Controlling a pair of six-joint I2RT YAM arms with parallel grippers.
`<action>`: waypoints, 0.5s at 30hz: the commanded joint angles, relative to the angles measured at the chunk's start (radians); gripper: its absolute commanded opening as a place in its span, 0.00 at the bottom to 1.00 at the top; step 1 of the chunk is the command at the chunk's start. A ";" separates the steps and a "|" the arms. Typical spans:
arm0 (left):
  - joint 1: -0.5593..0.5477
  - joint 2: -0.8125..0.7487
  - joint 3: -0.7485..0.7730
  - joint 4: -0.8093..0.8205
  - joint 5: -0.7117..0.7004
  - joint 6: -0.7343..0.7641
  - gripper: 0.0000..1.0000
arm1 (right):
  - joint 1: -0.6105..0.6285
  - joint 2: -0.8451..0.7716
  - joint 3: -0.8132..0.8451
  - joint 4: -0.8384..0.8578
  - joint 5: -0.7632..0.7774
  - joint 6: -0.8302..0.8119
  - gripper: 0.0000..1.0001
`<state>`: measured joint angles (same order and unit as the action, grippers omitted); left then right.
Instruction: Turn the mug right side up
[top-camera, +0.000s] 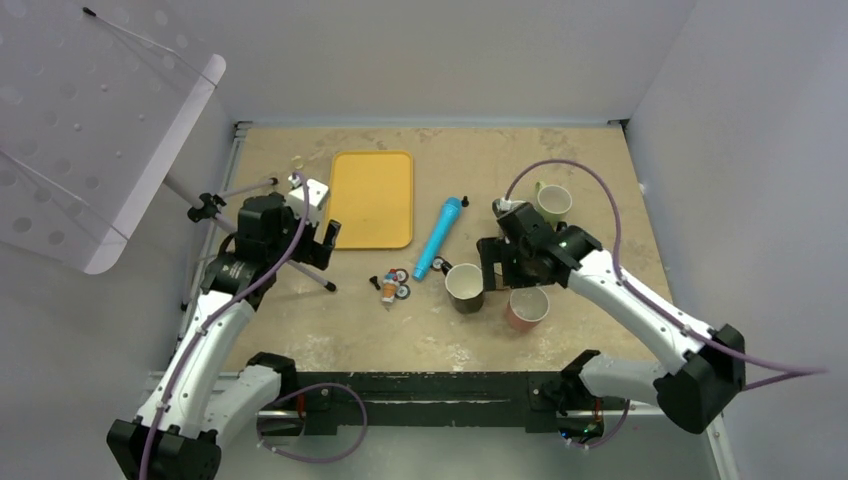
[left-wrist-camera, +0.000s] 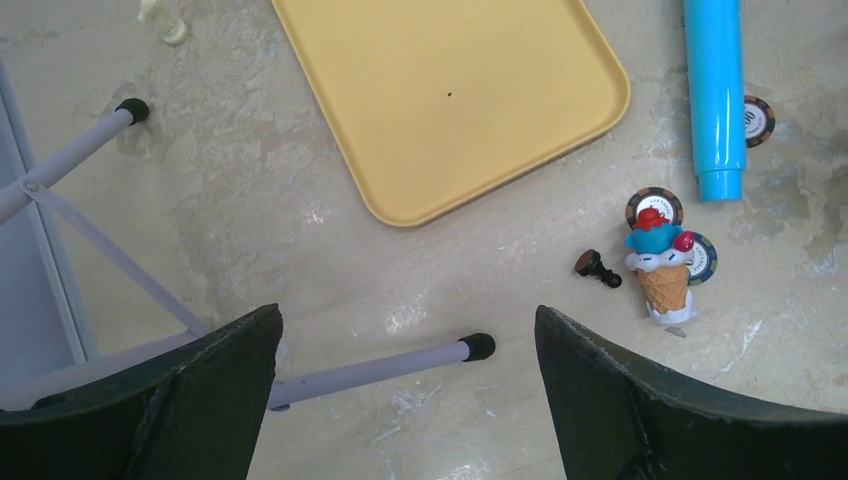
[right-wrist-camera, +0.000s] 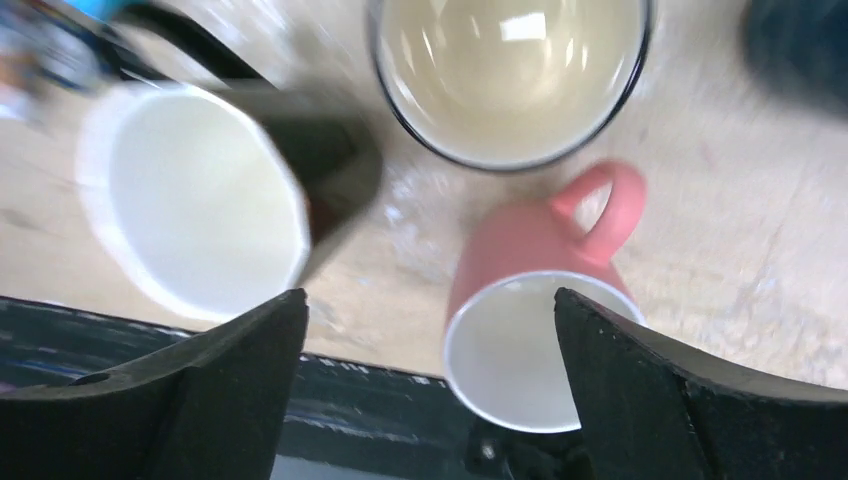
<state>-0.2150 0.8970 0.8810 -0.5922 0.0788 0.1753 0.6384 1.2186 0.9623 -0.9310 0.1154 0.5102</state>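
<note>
1. Pink mug (top-camera: 527, 307): stood mouth-up on the counter (top-camera: 580, 160), so the turning appeared complete.
2. Right claw (right-wrist-camera: 425, 300): hung just over the pink mug with its fingers wide apart, clamping nothing. Only pulling clear was judged left to do.
3. Dark mug (top-camera: 465, 287), just left of the pink mug, and green mug (top-camera: 553, 202), beyond it: both mouth-up and near enough to be clipped.
4. Left claw (left-wrist-camera: 405, 312): well left of the pink mug, fingers apart, empty.
5. Blue cylinder (top-camera: 438, 237), ice-cream toy (left-wrist-camera: 660, 265), yellow tray (top-camera: 372, 198): all farther left of the pink mug and not obstructing.
</note>
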 joint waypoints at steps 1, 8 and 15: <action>0.008 -0.079 -0.050 0.108 0.004 -0.057 1.00 | -0.002 -0.154 0.173 0.102 0.096 -0.056 0.98; 0.009 -0.154 -0.244 0.434 -0.258 -0.228 1.00 | -0.006 -0.413 -0.068 0.784 0.426 -0.244 0.98; 0.011 -0.115 -0.291 0.516 -0.260 -0.226 1.00 | -0.099 -0.594 -0.464 1.515 0.750 -0.499 0.99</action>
<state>-0.2096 0.7666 0.6014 -0.2192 -0.1379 -0.0166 0.5945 0.6708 0.6483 0.0933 0.6464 0.1867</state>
